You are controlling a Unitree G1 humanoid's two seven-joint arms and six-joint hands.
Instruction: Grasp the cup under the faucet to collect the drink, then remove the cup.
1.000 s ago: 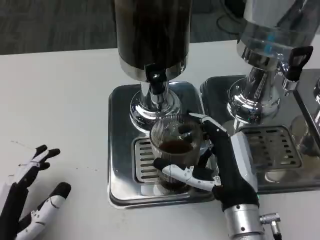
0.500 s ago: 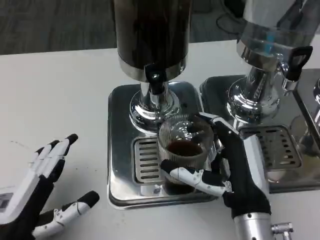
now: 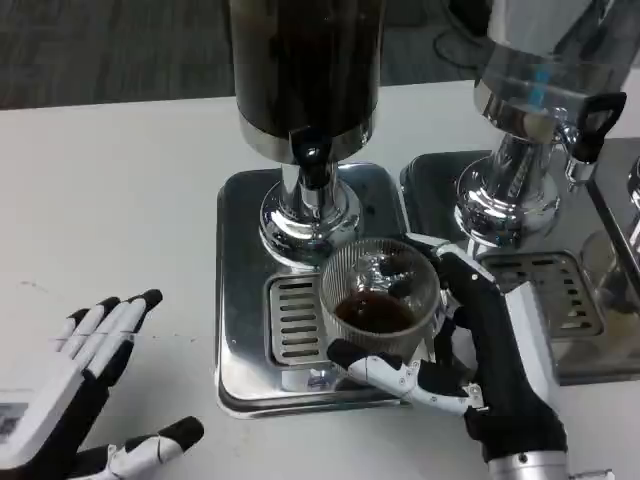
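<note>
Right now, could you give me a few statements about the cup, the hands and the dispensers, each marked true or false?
1. The right hand holds the ribbed cup. True.
2. The cup is empty. False: dark drink sits in its bottom.
3. The left hand presses the faucet. False: it lies open on the white table, touching nothing.
4. The cup is over the drip tray of the dark dispenser. True.
5. A second dispenser stands to the right. True.

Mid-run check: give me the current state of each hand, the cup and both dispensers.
Right hand: grips the cup.
Cup: upright, partly filled with dark drink, over the drip grate.
Left hand: fingers apart, holds nothing.
Dark dispenser: no stream visible at its faucet.
Clear dispenser: untouched.
</note>
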